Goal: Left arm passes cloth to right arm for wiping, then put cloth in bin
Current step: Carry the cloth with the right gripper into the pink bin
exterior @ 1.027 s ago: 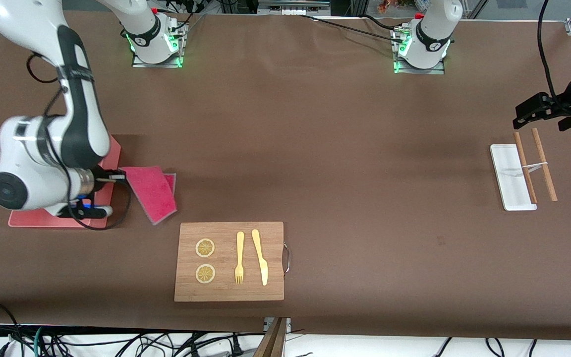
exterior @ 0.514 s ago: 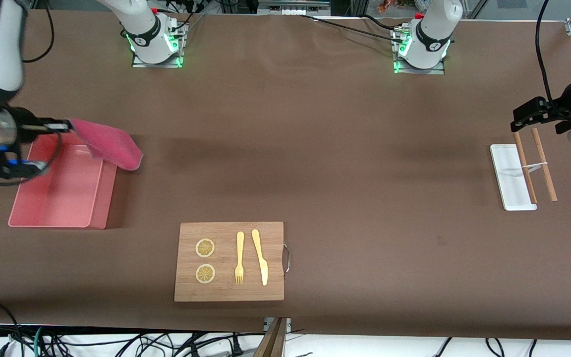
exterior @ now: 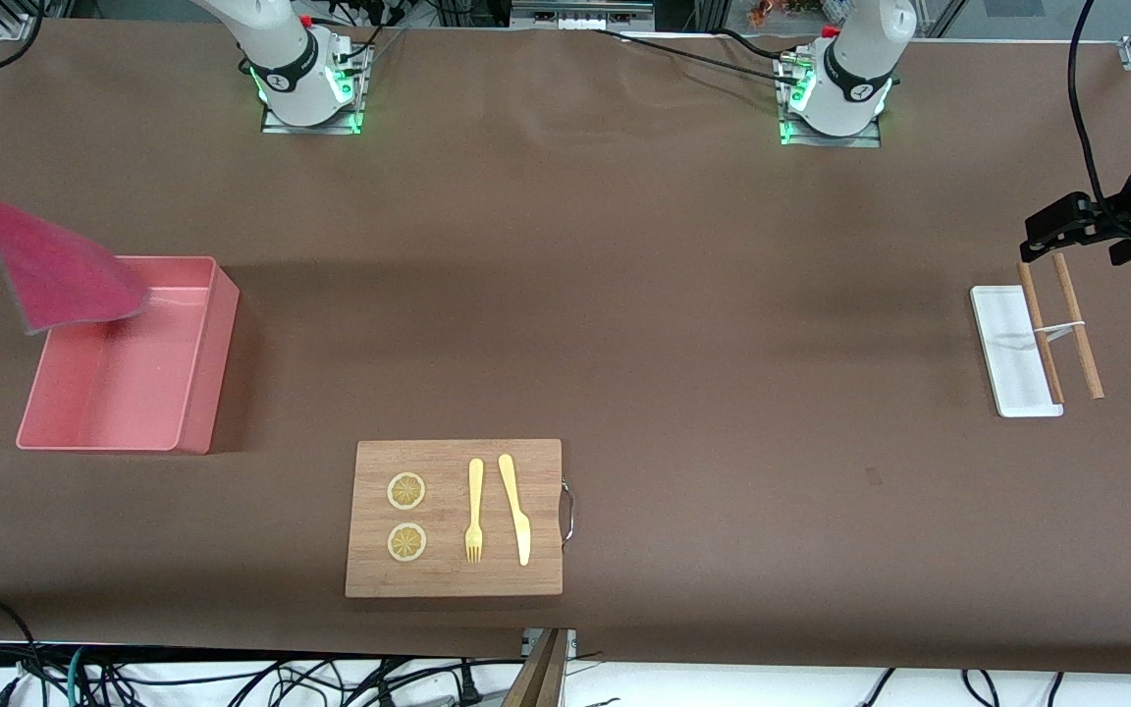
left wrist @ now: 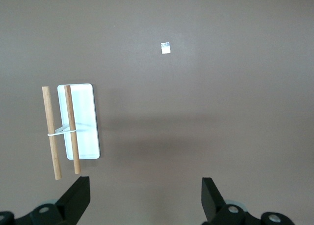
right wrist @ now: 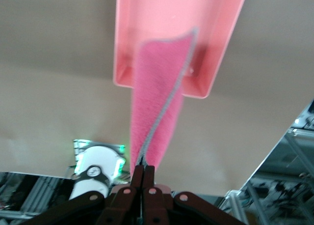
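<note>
Two hands, one cloth: the cloth [exterior: 60,273] hangs over the bin [exterior: 194,437].

The right hand [right wrist: 143,172] is clamped together on one corner of the magenta cloth, which dangles in the air above the salmon-pink bin at the right arm's end of the desk [exterior: 683,324]. The left hand [left wrist: 144,198] hovers with its fingers [left wrist: 76,195] spread apart, gripping nothing, over the desk near a small white tray [exterior: 1011,353] crossed by two wooden sticks [exterior: 1076,324] at the left arm's end. Nearer the front camera lies a wooden board [exterior: 455,579] carrying two lemon slices [exterior: 406,491], a yellow fork [exterior: 474,511] and a yellow knife [exterior: 515,509].
</note>
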Motion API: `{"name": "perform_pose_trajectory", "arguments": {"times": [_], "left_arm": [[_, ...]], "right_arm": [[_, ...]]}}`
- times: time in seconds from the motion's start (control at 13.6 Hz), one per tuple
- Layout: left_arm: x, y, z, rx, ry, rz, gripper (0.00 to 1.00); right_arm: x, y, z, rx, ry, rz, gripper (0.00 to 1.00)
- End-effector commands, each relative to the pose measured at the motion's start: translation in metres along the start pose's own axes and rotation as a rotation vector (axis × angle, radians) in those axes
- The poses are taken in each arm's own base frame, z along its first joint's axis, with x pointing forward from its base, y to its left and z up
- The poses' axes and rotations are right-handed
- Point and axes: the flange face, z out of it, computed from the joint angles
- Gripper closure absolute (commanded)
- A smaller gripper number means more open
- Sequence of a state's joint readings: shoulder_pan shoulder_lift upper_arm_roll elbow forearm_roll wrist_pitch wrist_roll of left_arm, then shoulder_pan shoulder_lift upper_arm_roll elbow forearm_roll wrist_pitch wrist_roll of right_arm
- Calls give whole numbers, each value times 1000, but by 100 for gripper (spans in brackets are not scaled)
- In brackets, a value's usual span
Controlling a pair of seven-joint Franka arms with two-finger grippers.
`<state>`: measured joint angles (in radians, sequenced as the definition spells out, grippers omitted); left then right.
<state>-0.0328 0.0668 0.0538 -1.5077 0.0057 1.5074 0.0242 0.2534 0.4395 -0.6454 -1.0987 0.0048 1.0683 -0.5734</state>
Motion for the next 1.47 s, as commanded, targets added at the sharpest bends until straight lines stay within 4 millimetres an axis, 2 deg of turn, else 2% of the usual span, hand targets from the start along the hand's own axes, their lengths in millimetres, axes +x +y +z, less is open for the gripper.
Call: {"name": "perform_pose_trajectory", "arguments": {"times": [0.0, 0.15, 0.37, 0.66, 0.95, 1.25, 1.39], "left_arm": [[4, 0, -6, 26, 4, 21, 0], [4, 0, -6, 26, 4, 19, 0], [4, 1, -6, 26, 4, 21, 0], [6, 2, -3, 25, -3, 23, 0], [6, 2, -3, 25, -3, 23, 0], [6, 2, -2, 25, -4, 23, 0], [6, 3, -2, 25, -4, 23, 0]], "right_arm": [[29, 13, 21, -37, -40, -24, 100], [54, 16, 41, -52, -40, -29, 100], [84, 33, 94, -41, -21, -35, 100], [125, 25, 135, 2, -4, -48, 100], [140, 28, 159, -5, 1, -50, 100], [159, 14, 192, 7, 25, -85, 100], [160, 13, 211, 35, 46, -69, 100]]}}
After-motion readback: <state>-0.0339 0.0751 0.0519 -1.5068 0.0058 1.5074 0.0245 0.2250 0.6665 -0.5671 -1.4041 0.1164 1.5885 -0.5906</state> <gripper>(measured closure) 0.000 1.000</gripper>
